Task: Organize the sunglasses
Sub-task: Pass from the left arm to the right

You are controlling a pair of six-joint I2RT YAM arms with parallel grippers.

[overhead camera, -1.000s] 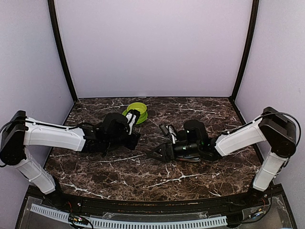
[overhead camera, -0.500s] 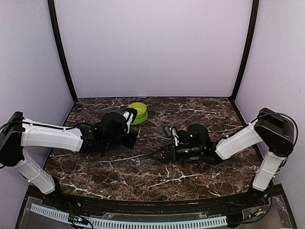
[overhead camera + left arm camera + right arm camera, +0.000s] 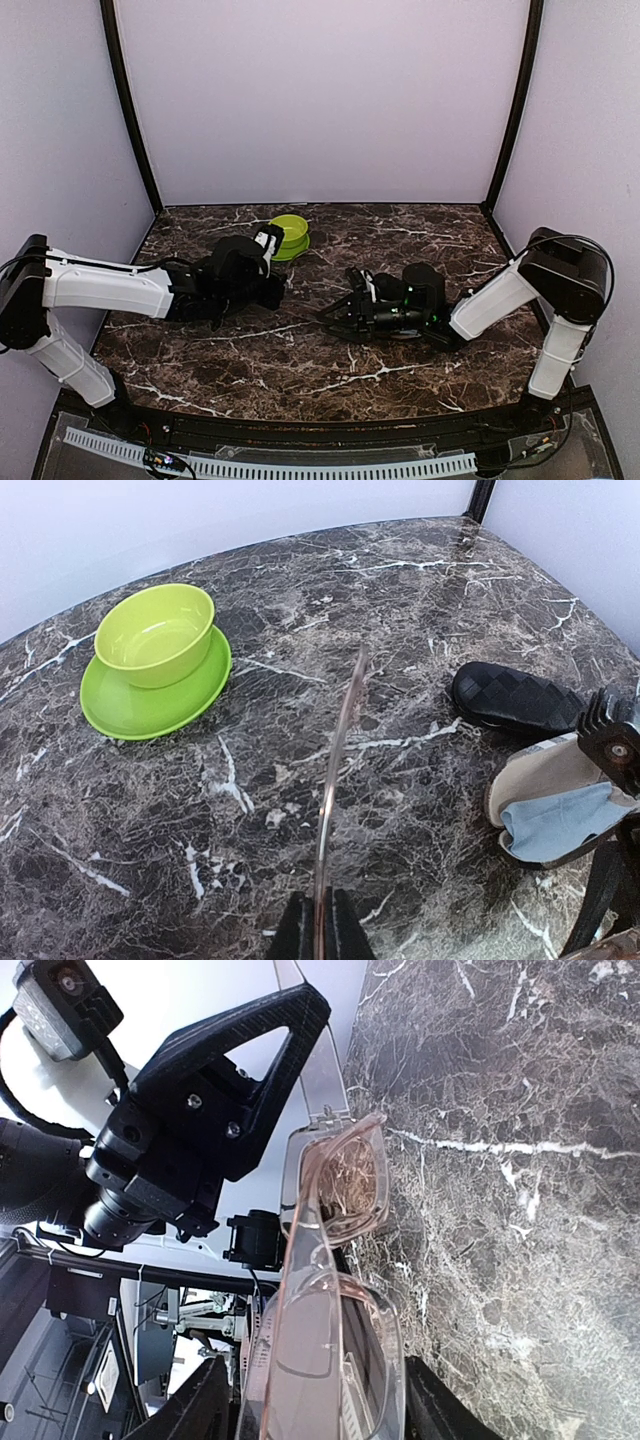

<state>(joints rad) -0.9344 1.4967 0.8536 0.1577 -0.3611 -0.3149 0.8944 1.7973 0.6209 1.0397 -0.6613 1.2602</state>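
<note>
The sunglasses point(image 3: 335, 1290) have a pinkish translucent frame and stand on edge between the two grippers, near the table's middle in the top view point(image 3: 333, 314). My left gripper point(image 3: 320, 938) is shut on the end of one thin clear temple arm point(image 3: 342, 740), which runs away from its jaws. My right gripper point(image 3: 315, 1415) straddles the lens front, one finger on each side and close to the rims. Whether its fingers point(image 3: 195, 1410) touch the frame does not show. The left gripper point(image 3: 235, 1080) appears opposite in the right wrist view.
A green bowl on a green plate point(image 3: 155, 650) stands at the back left point(image 3: 290, 236). A black bumpy case point(image 3: 515, 698) lies behind the right gripper. An open beige case with a blue cloth point(image 3: 555, 815) sits under the right arm.
The right gripper has turned at the sunglasses and its jaws have narrowed around the lens front. The left gripper stays shut on the temple arm, barely moved.
</note>
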